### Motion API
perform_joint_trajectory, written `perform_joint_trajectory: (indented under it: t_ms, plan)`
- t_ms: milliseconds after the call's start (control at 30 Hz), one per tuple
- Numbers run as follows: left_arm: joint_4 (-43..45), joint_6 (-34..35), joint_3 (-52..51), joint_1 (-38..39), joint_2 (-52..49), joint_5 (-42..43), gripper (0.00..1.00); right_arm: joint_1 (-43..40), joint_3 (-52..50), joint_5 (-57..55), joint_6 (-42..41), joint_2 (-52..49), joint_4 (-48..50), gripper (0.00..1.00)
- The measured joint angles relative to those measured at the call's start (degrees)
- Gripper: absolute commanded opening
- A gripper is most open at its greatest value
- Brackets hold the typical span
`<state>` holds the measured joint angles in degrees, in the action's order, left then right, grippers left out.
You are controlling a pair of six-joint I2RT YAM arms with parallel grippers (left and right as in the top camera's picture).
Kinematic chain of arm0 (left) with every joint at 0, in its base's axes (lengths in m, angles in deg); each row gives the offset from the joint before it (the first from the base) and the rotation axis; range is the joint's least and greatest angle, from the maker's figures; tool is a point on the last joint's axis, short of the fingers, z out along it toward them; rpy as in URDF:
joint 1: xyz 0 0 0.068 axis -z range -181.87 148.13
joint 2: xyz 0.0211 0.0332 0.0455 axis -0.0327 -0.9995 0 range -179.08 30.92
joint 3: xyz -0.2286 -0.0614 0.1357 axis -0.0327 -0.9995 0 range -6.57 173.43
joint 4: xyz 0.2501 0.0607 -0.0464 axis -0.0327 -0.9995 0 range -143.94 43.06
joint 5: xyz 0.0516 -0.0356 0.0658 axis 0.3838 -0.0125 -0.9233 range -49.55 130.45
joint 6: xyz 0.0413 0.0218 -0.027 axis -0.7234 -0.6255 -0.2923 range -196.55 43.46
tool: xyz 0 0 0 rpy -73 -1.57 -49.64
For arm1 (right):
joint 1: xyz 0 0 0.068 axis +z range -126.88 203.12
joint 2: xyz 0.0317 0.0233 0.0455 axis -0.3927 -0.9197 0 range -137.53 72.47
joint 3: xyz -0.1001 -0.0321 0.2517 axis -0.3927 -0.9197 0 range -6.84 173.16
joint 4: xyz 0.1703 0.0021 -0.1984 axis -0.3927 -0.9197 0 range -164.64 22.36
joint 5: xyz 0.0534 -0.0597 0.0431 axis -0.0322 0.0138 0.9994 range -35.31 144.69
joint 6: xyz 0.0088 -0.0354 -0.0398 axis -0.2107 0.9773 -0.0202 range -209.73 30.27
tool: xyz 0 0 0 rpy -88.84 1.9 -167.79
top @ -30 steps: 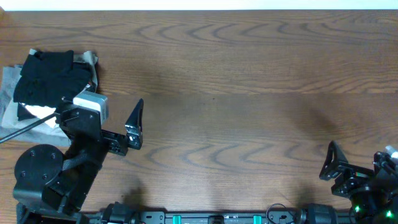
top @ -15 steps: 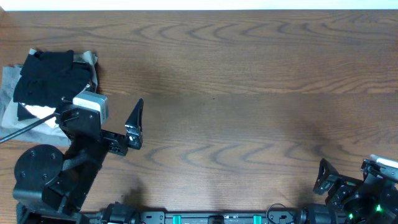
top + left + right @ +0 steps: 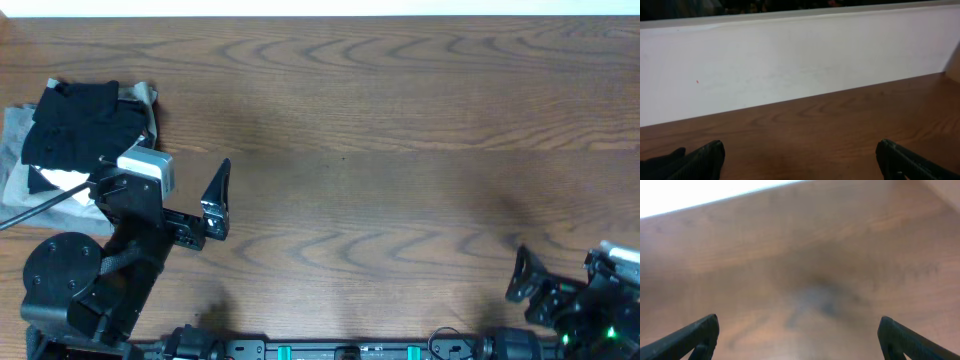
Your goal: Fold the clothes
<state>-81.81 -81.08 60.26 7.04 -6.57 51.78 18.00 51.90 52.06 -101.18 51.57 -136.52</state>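
Brown wood on the table, wavy grain, smooth with a low sheen. Upper left of the overhead frame, the black T-shirt reads as soft matt cloth. The left gripper looks like matt black plastic. The white board is smooth and matt.

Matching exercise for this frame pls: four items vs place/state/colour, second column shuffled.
1. black T-shirt
2. left gripper
3. right gripper
4. table

A. open, low in the right corner of the overhead view
B. brown wood grain
C. atop a pile of garments at the left edge
D. open, just right of that pile

Pairs: 1-C, 2-D, 3-A, 4-B
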Motion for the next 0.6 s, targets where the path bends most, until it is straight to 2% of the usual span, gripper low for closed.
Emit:
perform_joint_trajectory:
  t_ms: [133,333,467,600]
  plan:
    - [0.0,0.0,0.0,0.0,0.0,0.0,0.98,0.8,-6.7,0.7,2.0,1.0,14.0,0.99]
    - [0.0,0.0,-0.1,0.0,0.0,0.0,0.98,1.1,-25.0,5.9,5.4,5.3,38.1,0.99]
    - [0.0,0.0,-0.1,0.0,0.0,-0.1,0.98,2.1,-36.3,8.3,6.2,9.4,48.9,0.99]
    - [0.0,0.0,-0.1,0.0,0.0,-0.2,0.98,3.1,-44.5,9.4,6.5,13.7,54.9,0.99]
